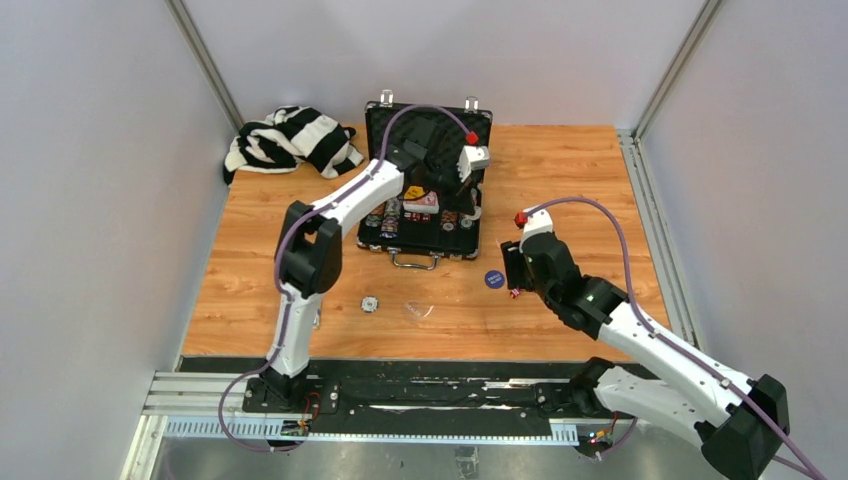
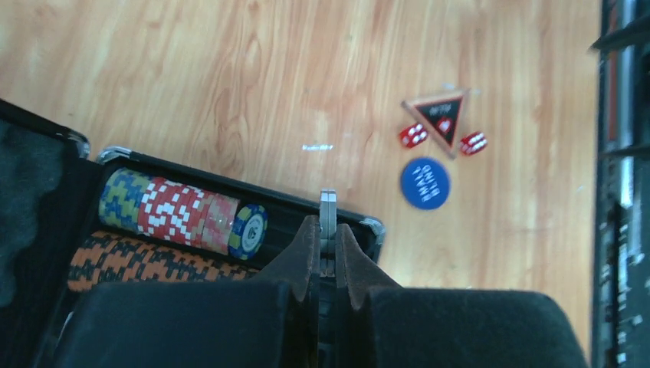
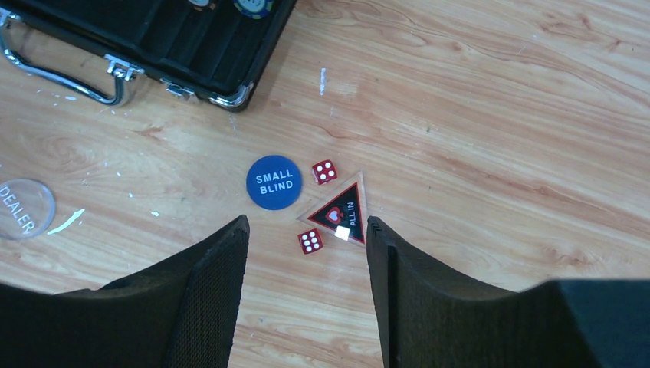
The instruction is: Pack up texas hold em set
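One wooden tabletop point(image 1: 560, 170) carries everything. One black briefcase point(image 3: 153, 38) lies open under the left hand, its lid thrown back so pieces can go in and its silver handle point(image 3: 54, 73) facing the arms. One striped cloth point(image 1: 290, 140) is bunched past the left hand point(image 2: 328, 230), right beside the case and no part of the set.

The left hand hangs over the case's near corner, fingers pressed together. A thin silvery strip shows between them, and I cannot tell whether it is pinched or belongs to the hand. Just beside that hand, two rows of chips point(image 2: 184, 215) lie on edge in their slots, one mixed in colour and one orange. More rows show from above, too small to count.

The right hand is spread and holds nothing. It hovers low over the loose pieces, most likely to take one next. One blue button point(image 3: 274, 182) marked SMALL BLIND lies just past its fingertips. One triangular marker point(image 3: 341, 211) marked ALL IN lies close to one finger. One clear button point(image 3: 23, 208) marked DEALER lies far to the side, alone. Two red dice point(image 3: 324, 171) flank the triangle, one of them right between the fingers. One small pale piece point(image 1: 369, 303) lies nearer the left arm's base, and I cannot identify it.

So the chips look packed, and I judge the buttons, marker and dice remain to be packed.
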`<state>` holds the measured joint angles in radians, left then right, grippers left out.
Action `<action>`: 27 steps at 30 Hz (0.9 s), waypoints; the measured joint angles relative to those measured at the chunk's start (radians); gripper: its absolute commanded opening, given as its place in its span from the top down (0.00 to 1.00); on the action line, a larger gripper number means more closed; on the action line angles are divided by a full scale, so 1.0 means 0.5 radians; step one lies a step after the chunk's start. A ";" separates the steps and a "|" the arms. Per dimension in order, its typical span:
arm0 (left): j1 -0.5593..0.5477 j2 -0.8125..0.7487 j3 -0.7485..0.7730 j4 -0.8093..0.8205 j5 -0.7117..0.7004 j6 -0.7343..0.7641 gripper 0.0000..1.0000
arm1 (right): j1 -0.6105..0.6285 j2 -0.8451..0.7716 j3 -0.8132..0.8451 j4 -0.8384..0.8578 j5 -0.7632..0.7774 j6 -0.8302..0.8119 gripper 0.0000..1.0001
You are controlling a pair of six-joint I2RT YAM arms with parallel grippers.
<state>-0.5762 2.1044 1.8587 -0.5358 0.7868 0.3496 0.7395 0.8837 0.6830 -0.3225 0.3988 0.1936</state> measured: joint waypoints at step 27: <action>0.004 0.719 0.669 -0.584 -0.064 0.836 0.98 | -0.163 0.169 -0.046 0.023 -0.192 0.044 0.43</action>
<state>-0.5743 2.4638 2.1933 -0.8276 0.7547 0.7677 0.6579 0.9680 0.6601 -0.3111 0.3027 0.2157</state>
